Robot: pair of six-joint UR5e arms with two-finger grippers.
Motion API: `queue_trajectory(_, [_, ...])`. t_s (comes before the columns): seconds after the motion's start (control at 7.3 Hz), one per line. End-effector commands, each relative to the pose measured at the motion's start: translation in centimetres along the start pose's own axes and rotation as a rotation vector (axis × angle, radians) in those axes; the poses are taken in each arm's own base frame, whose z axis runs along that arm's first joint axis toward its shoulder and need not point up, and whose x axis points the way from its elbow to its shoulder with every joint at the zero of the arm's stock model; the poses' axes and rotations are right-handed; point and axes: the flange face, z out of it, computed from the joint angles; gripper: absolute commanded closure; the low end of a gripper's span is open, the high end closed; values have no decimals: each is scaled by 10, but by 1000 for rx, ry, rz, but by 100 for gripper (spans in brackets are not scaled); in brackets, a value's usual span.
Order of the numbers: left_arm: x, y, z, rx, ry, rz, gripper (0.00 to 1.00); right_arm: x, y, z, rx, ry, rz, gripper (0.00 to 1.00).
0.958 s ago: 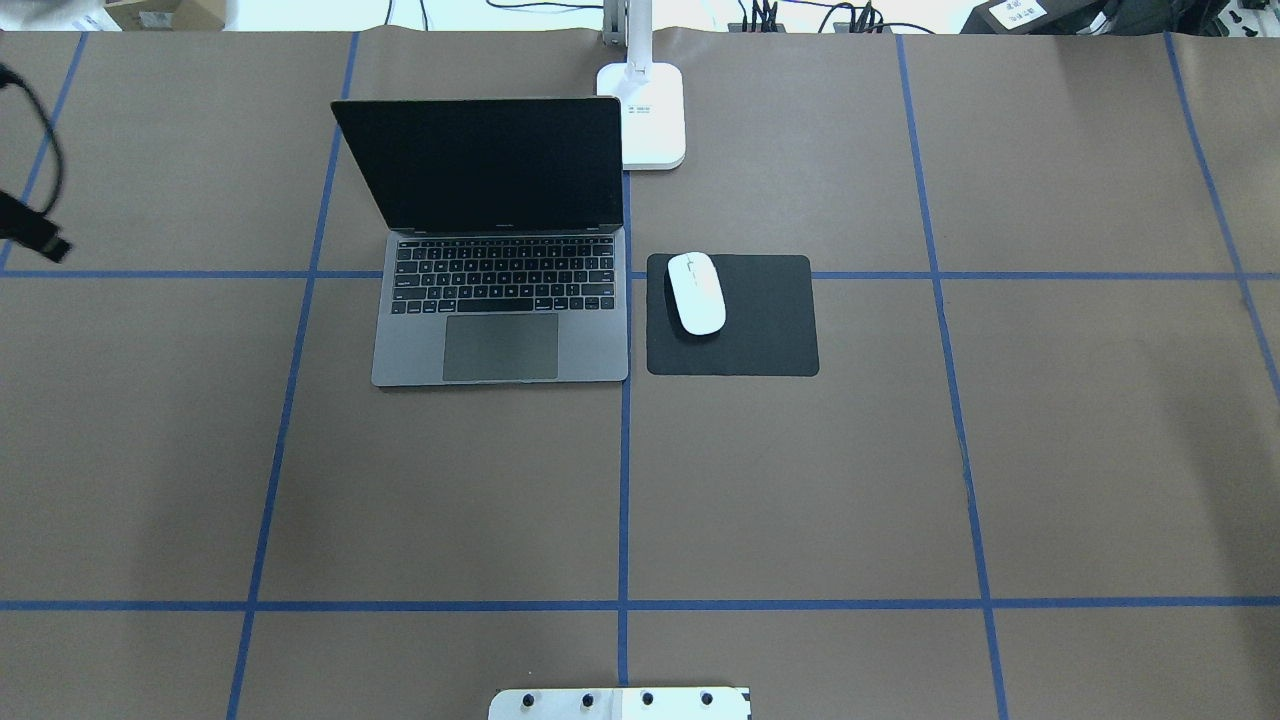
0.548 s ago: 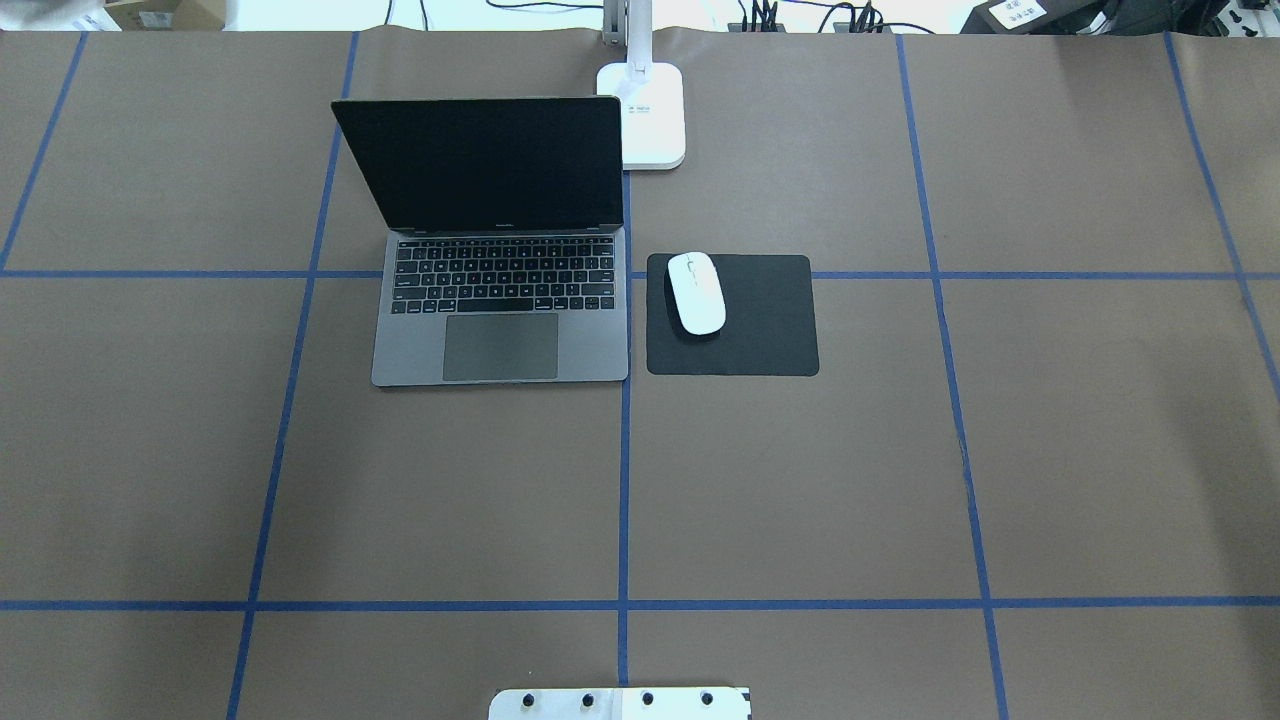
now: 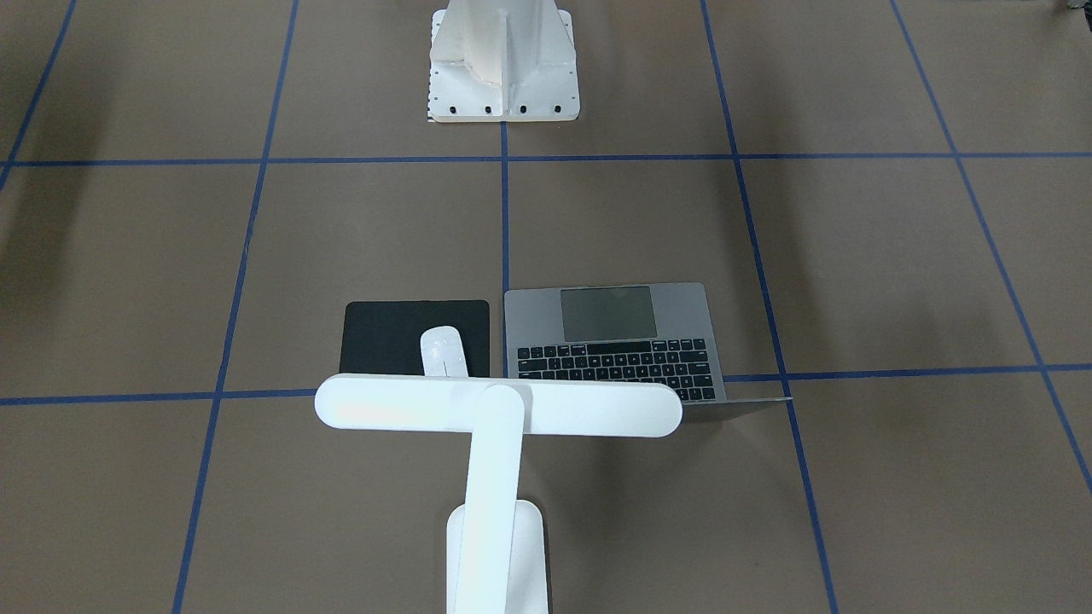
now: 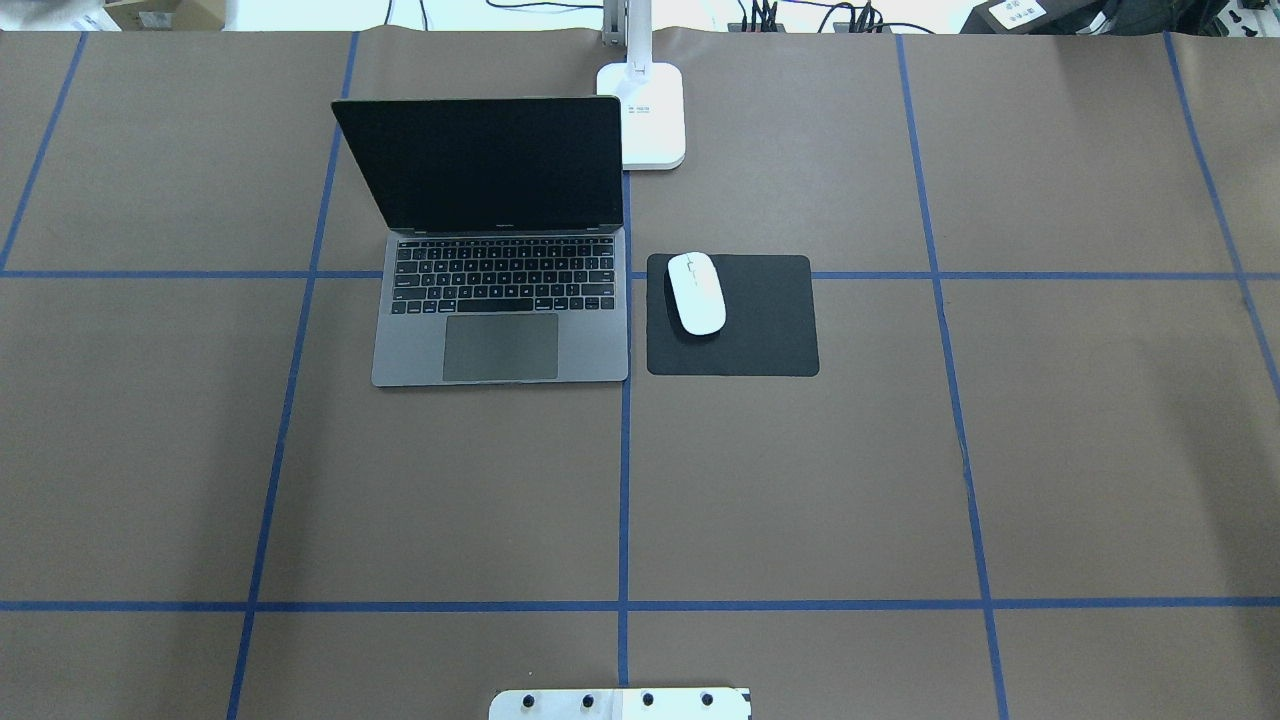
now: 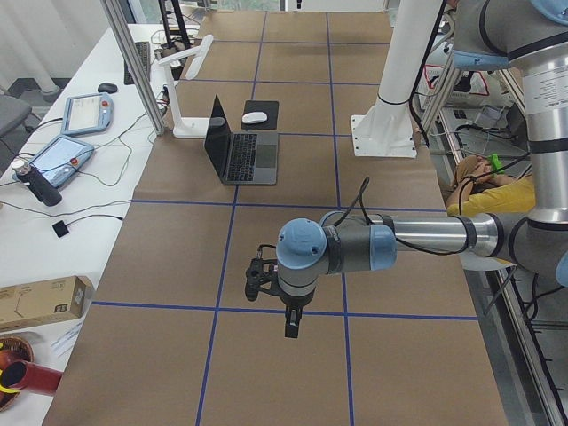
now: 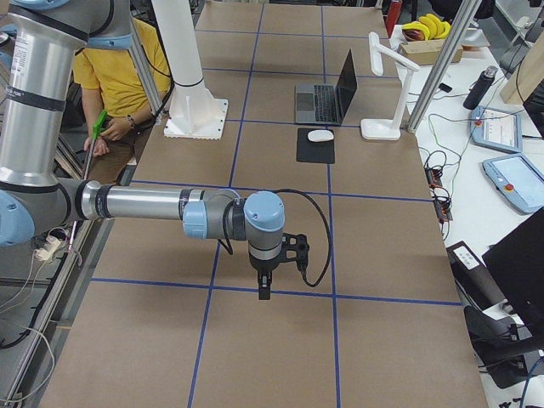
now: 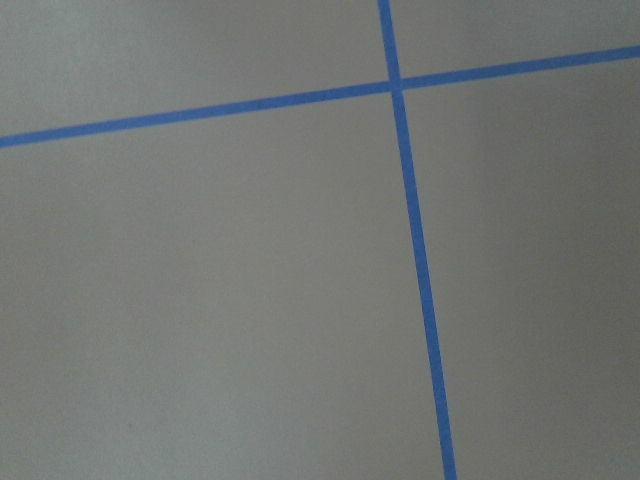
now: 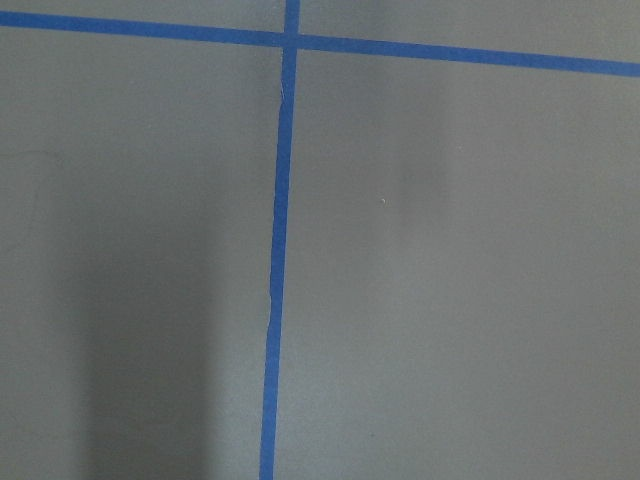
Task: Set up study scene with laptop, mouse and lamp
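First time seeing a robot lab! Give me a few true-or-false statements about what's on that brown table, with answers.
1. The slim grey metal laptop is open, its screen dark. True.
2. The small glossy white oval mouse lies on the laptop's trackpad. False: it lies on the flat black square pad beside the laptop.
3. The all-white T-shaped desk lamp stands upright at the far edge of the table from the robot. True.
4. The black pad touches the lamp's base. False: bare brown table separates them.

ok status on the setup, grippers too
Left gripper, right gripper over bare table, open or shut unclear. Laptop open, mouse on black pad beside it, lamp upright behind. Nothing seen in the way.
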Motion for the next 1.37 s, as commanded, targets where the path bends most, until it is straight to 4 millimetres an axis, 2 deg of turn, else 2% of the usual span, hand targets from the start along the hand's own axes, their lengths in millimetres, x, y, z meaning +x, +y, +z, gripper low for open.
queue_trajectory(0.0, [6,8,-3,8,1,-119,0,-1,-1,-1,3,2,-1,0])
queue_trajectory(0.68, [15,-8,-16,68,-6,-56,0,-4,-3,-5,13,5,-16,0])
queue_trajectory(1.23, [11,-3,-11,63,-5,-61,0,-4,-5,-5,39,6,-44,0])
